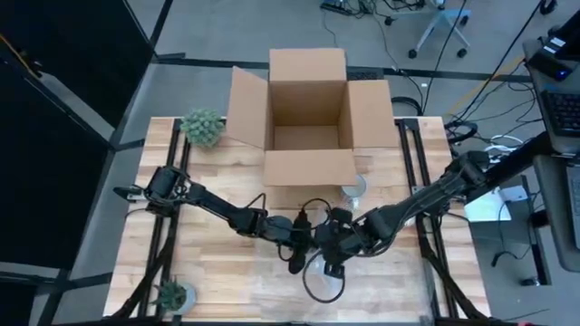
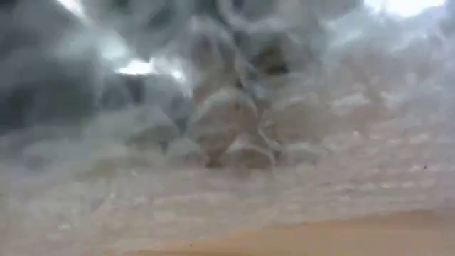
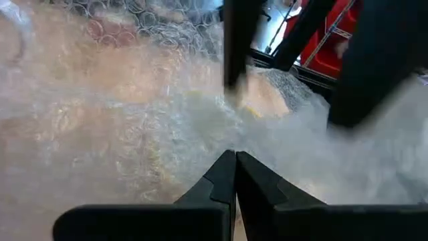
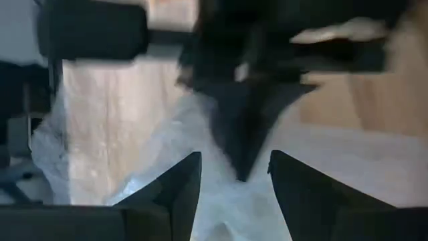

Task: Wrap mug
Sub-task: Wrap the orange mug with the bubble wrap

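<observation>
A clear sheet of bubble wrap (image 3: pixel 134 120) lies on the table's near middle (image 1: pixel 324 274) and fills the low view (image 2: pixel 227 142). My left gripper (image 3: pixel 235 167) is shut and points down into it. My right gripper (image 4: pixel 234 177) is open just to the right of the left one (image 1: pixel 337 252), its fingers either side of the left gripper's tips, over the wrap (image 4: pixel 221 214). A pale round thing (image 1: pixel 353 188), which I take for the mug, stands on the table in front of the box, apart from both grippers. My left gripper has its shut fingertips (image 3: pixel 227 175) on the bubble wrap (image 3: pixel 200 144), coming slanting down from the table's left. Whether a layer is pinched between the tips or only pressed under them, I cannot tell. The wrap lies slack on the table around them.
An open cardboard box (image 1: pixel 306 122) stands at the far middle, its near flap (image 1: pixel 308 167) folded toward the grippers. A small green plant (image 1: pixel 201 127) is at the far left, another (image 1: pixel 172 294) at the near left. A dark cable loops (image 1: pixel 322 281) over the wrap.
</observation>
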